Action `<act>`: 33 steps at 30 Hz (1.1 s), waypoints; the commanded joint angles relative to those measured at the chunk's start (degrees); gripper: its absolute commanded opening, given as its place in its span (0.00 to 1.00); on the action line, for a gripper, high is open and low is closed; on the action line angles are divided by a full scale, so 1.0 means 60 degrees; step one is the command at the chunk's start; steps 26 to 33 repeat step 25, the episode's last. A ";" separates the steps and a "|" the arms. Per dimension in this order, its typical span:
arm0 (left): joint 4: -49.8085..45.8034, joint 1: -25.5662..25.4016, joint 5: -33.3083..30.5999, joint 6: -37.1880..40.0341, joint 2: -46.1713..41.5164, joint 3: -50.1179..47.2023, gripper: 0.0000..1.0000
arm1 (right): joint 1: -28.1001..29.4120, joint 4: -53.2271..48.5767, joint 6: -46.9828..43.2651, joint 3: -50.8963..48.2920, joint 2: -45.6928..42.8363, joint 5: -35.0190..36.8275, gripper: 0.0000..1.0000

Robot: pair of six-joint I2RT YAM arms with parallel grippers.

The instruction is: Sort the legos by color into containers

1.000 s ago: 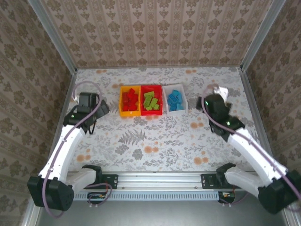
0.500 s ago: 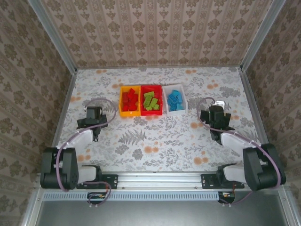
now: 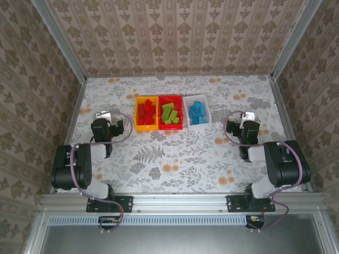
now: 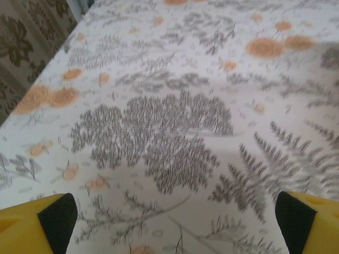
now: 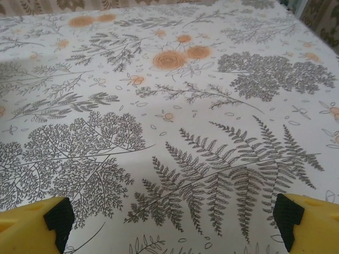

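Evidently, the sorting step is sitting at its end: every one of the legos visible in the top view is lying inside a bin, grouped by color. The red bricks [image 3: 147, 112] are resting in the yellow-orange bin [image 3: 136, 114], the lime green bricks [image 3: 170, 114] in the red bin [image 3: 170, 97], and the light blue bricks [image 3: 197, 111] in the white bin [image 3: 186, 112]. The three bins are standing side by side, walls touching, in a row toward the far edge of the table [image 3: 175, 153], roughly midway between its left and right edges.

The left gripper [image 4: 175, 219] is hovering near the left edge with its jaws spread wide and nothing between them. The right gripper [image 5: 172, 222] is doing the same near the right edge. Both are well apart from the bins.

Judging from this layout, the next move is calling for no further grasp, only a check that no brick is hiding behind an arm.

Materials:
- The bricks are small, hard, glossy plastic blocks with studded tops, piled loosely and tilted at mixed angles.
- The bins are rigid, open-topped rectangles with thin, smooth walls.
- The table is carrying a flat, matte covering printed with grey ferns and orange flowers.
- The fingers are yellow, tipped with black pads [image 4: 57, 216].
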 commanded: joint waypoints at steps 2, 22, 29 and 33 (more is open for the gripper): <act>0.1497 -0.0155 0.0038 0.0398 0.0133 -0.0168 1.00 | 0.0113 0.1129 0.0046 -0.0037 -0.0086 0.0058 1.00; 0.1466 -0.0091 0.0133 0.0339 0.0138 -0.0138 1.00 | 0.0390 0.0656 -0.0060 0.0274 -0.0025 0.0725 1.00; 0.1465 -0.0086 0.0138 0.0352 0.0144 -0.0146 1.00 | 0.0405 0.0782 -0.0087 0.0186 -0.0050 0.0703 1.00; 0.1465 -0.0086 0.0138 0.0352 0.0144 -0.0146 1.00 | 0.0405 0.0782 -0.0087 0.0186 -0.0050 0.0703 1.00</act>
